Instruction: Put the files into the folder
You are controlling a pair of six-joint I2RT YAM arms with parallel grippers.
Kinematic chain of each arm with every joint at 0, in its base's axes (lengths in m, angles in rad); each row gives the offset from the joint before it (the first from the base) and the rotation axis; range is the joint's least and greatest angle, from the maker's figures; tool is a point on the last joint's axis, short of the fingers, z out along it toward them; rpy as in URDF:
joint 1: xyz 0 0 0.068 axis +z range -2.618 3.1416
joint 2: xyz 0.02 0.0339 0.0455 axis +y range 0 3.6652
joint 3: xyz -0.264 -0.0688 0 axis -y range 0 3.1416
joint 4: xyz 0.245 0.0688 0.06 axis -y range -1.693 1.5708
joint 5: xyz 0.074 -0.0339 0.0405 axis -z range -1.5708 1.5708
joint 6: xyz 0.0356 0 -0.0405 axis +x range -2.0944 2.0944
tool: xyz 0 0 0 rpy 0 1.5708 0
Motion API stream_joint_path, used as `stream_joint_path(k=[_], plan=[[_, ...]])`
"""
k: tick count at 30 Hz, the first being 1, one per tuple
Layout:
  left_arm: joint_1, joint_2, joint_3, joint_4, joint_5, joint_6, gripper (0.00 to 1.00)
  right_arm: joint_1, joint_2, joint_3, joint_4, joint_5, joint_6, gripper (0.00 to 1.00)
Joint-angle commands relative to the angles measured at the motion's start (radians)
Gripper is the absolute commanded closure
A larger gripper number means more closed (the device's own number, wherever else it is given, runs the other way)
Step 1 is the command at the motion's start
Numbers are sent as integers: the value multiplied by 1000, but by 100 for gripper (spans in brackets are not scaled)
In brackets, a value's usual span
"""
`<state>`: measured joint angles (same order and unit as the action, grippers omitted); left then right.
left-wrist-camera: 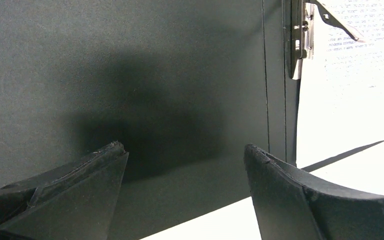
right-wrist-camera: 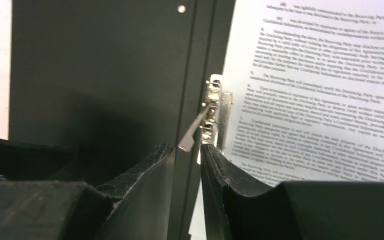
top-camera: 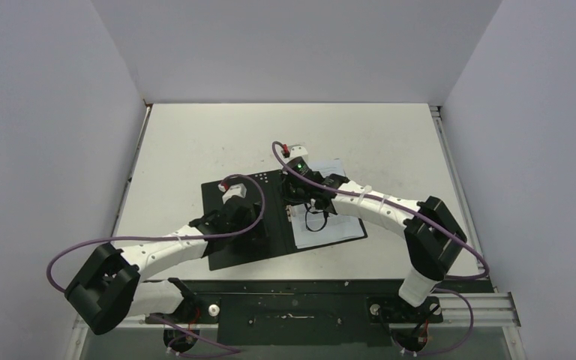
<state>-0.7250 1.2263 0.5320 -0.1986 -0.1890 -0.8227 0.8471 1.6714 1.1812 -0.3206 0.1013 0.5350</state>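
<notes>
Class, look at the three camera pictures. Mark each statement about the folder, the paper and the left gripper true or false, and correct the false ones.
1. The folder lies open with its black inside facing up. True.
2. The left gripper is clamped on a sheet. False: it stands wide open over the folder's black inside, holding nothing.
3. In the top view, the paper lies to the right of the metal clip. True.
4. The paper is blank. False: it is covered in small black print.
</notes>
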Motion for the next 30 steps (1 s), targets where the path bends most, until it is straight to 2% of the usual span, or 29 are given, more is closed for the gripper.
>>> stream_joint_path(k=[1,10,30], plan=[[-8,15,8,11,-35,16,14,26,34,76,5,19,-5,73],[-28,58,19,-13,-65,17,15,45,104,121,-15,40,-16,75],[-44,116,45,-27,-69,-11,15,68,132,101,-63,76,-53,83]])
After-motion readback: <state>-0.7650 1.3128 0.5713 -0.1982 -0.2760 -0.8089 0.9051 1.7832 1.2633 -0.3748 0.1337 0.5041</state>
